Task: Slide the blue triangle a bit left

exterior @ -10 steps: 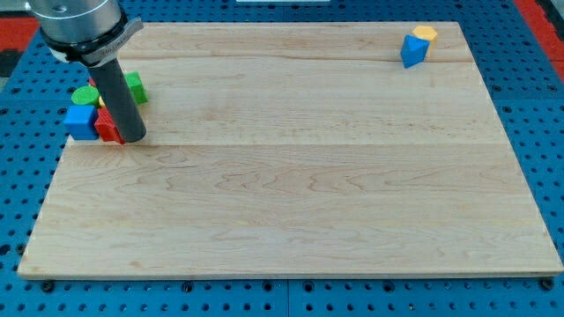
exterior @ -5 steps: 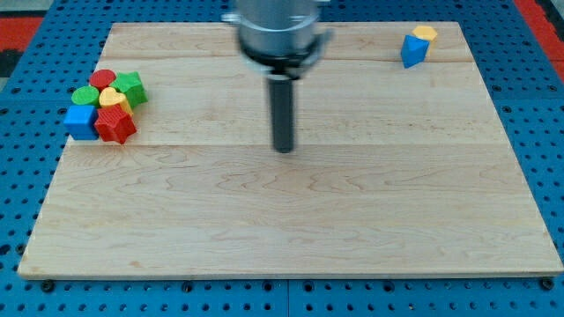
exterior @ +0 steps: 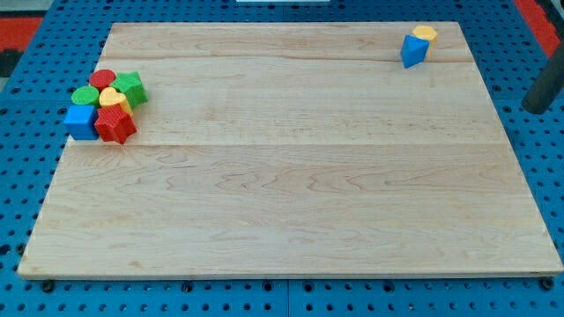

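Note:
The blue triangle [exterior: 412, 51] lies near the board's top right corner, touching a yellow block [exterior: 425, 34] just above and right of it. My rod enters at the view's right edge, off the board, and my tip [exterior: 534, 108] sits over the blue pegboard, well to the right of and below the blue triangle.
A cluster sits at the board's left edge: a red round block [exterior: 103, 78], a green round block [exterior: 85, 95], a green block [exterior: 131, 87], a yellow heart-like block [exterior: 112, 98], a blue cube [exterior: 81, 121] and a red star-like block [exterior: 115, 126]. The wooden board [exterior: 291, 176] lies on blue pegboard.
My rod has swept from the left cluster across the board's middle to beyond the right edge. No block has moved.

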Controlling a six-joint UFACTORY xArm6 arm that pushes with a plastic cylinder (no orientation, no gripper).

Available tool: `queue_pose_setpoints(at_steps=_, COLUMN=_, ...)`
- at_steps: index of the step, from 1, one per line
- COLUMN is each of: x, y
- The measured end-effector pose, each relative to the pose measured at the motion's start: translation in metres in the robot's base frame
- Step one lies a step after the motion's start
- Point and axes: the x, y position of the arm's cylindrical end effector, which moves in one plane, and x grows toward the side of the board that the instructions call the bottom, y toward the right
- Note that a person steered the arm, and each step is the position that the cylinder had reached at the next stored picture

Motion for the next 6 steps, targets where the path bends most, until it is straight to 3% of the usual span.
queue_pose_setpoints(at_steps=1, x=-0.03, y=0.0)
queue_pose_setpoints(at_steps=2, x=-0.092, y=0.0)
queue_pose_setpoints(at_steps=3, x=-0.111, y=-0.024)
queue_pose_setpoints(at_steps=6, x=-0.11, y=-0.209)
